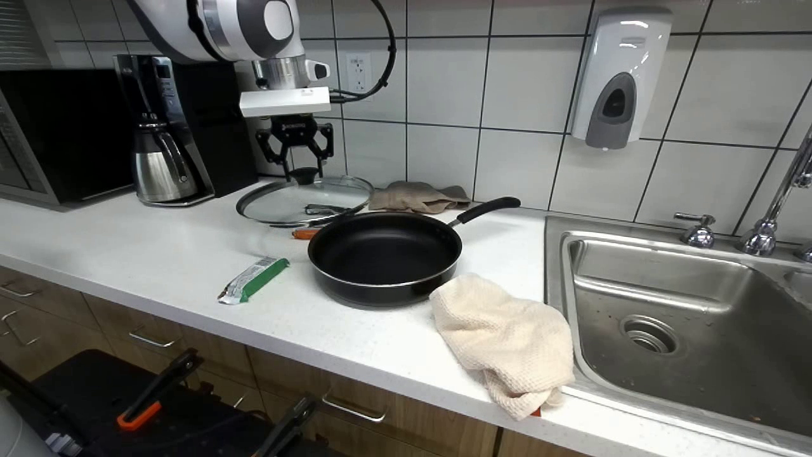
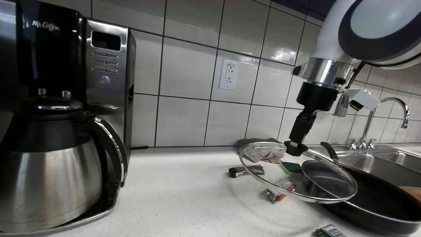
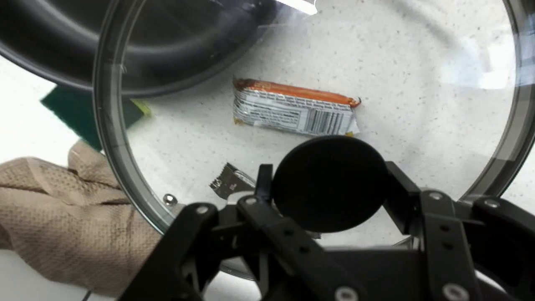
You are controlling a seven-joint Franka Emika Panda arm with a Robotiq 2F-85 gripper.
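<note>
At the far left a dark boxy appliance stands on the white worktop, with a coffee maker just to its right and a steel carafe seated in that. Further along, toward the front edge, lies a green-and-white wrapped bar. Behind it and a little to the right, the gripper points down and pinches the black knob of a glass lid from both sides. In an exterior view the lid appears raised off the worktop and tilted; the wrist view shows its rim overlapping a black frying pan, and whether the two touch cannot be told. Through the glass the wrist view shows an orange-and-silver wrapped bar, and near it lies a dark wrapped bar. The pan stands upright just right of these, its handle pointing back and to the right. Behind the pan a brown cloth lies bunched by the tiled wall, with a green-and-yellow sponge between the two. At the pan's front right a cream towel lies crumpled, just beside it, reaching toward the steel sink. Above, a white soap dispenser hangs on the wall, and a chrome faucet rises behind the sink at the far right.
</note>
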